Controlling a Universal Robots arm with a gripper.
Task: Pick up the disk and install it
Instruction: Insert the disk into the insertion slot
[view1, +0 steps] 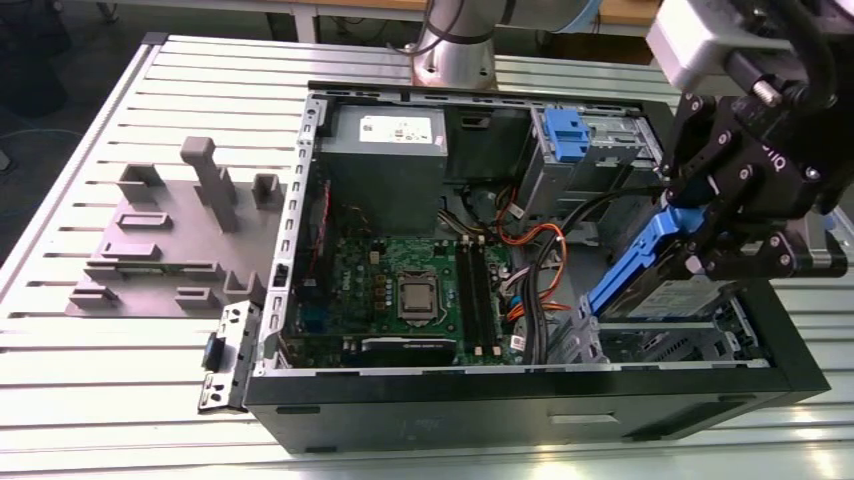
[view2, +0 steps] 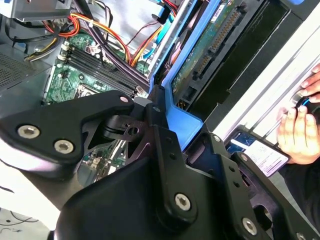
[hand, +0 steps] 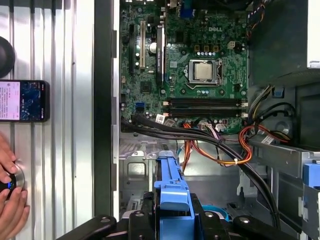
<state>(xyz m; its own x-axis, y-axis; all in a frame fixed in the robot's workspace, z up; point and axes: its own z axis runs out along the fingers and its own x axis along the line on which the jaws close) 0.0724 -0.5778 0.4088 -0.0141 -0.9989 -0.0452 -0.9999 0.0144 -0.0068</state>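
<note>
My gripper (view1: 710, 243) is shut on the disk (view1: 638, 268), a flat drive with blue plastic rails. I hold it tilted, one end up, over the drive bay (view1: 667, 335) at the front corner of the open computer case, on the exterior view's right. In the first wrist view the blue rail (hand: 172, 182) runs straight out from between my black fingers (hand: 141, 222). In the second wrist view the rail (view2: 181, 120) sits in my gripper (view2: 159, 119), and the disk's green circuit board (view2: 210, 42) faces the camera.
The black case (view1: 534, 400) lies open on the slatted metal table (view1: 120, 350), showing the motherboard (view1: 407, 285), orange and black cables (view1: 534, 265), a grey metal box (view1: 387, 150) and a blue latch piece (view1: 567, 135). A grey fixture (view1: 167, 240) stands at the left. A hand (hand: 10, 200) and a phone (hand: 24, 100) are beside the case.
</note>
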